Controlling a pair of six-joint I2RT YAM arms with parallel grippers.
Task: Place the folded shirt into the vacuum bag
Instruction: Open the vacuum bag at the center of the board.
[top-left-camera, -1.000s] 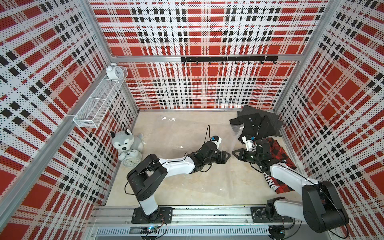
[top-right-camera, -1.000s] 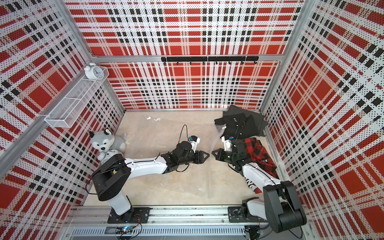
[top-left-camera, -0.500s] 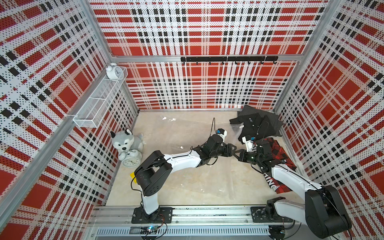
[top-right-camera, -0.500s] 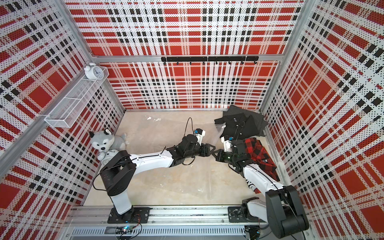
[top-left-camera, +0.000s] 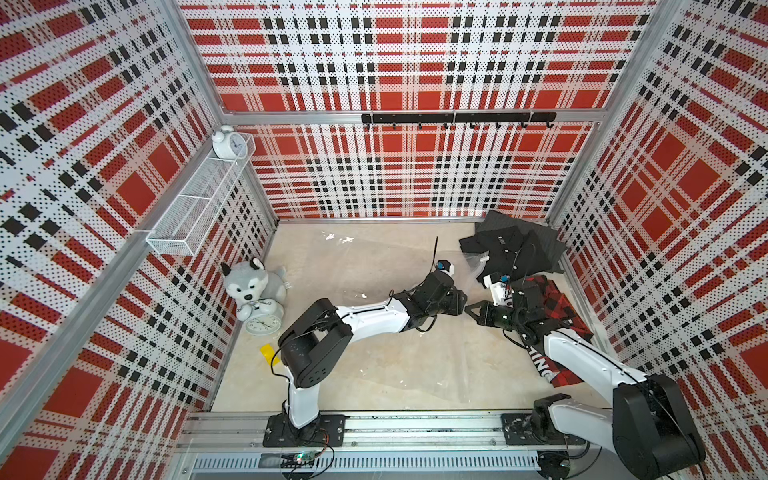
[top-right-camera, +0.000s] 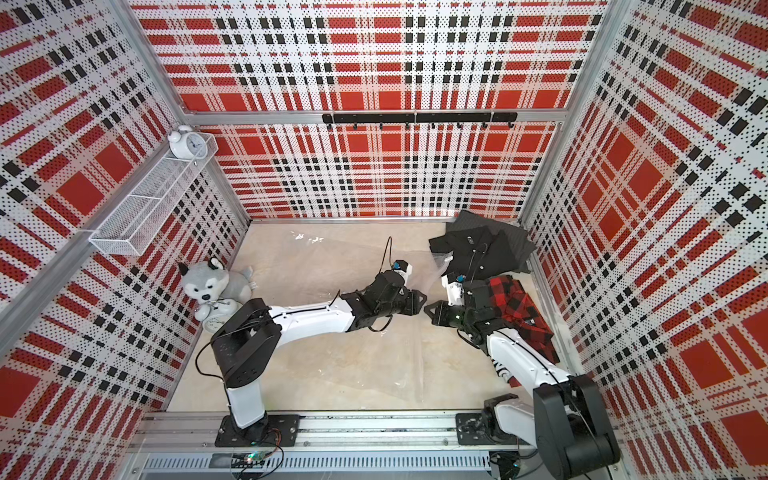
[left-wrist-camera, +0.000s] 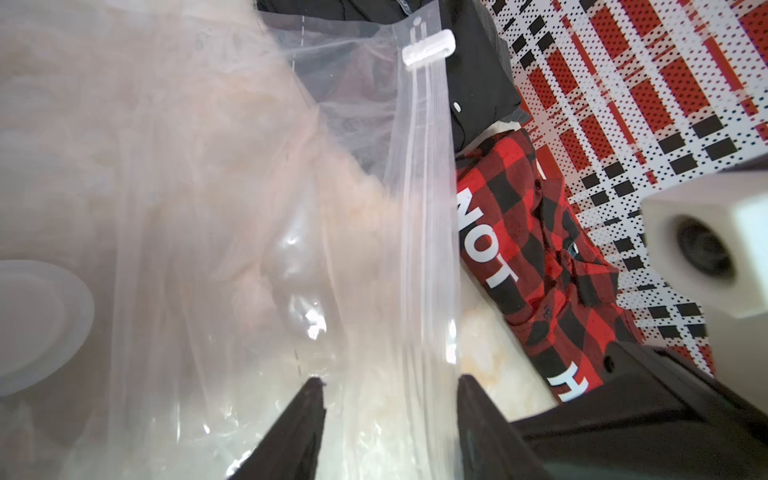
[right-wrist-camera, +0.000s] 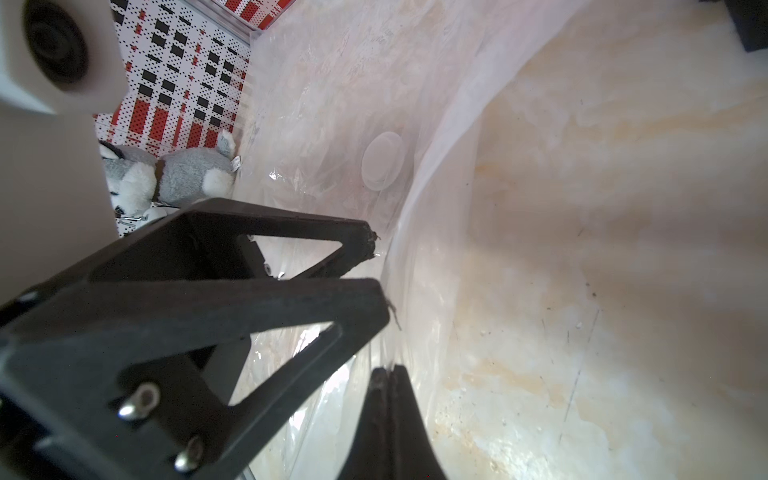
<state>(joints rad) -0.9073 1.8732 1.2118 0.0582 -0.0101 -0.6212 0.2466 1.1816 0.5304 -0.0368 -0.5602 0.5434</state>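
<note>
right pincer (right-wrist-camera: 388, 374): pinching vacuum bag (right-wrist-camera: 332, 104) | left pincer (left-wrist-camera: 390, 379): half open (astride its rim)

Walls (top-left-camera: 415, 166): perforated plaid, red blocks crossed by white and black bands. Floor (top-left-camera: 249, 386): beige with cloudy marbling. Vacuum bag (left-wrist-camera: 208, 208): clear and glossy, valve cap (right-wrist-camera: 382, 166) white. Far right, a black shirt (top-left-camera: 503, 245). Nearer, a checked shirt (left-wrist-camera: 536, 249) in red-and-black buffalo squares with white lettering. Left: husky plush (top-left-camera: 249, 282) grey and white, alarm clock (top-left-camera: 262, 323) white. Wire basket (top-left-camera: 199, 208) white, hook rail (top-left-camera: 457, 118) black. Tape scrap (top-left-camera: 268, 353) yellow.
</note>
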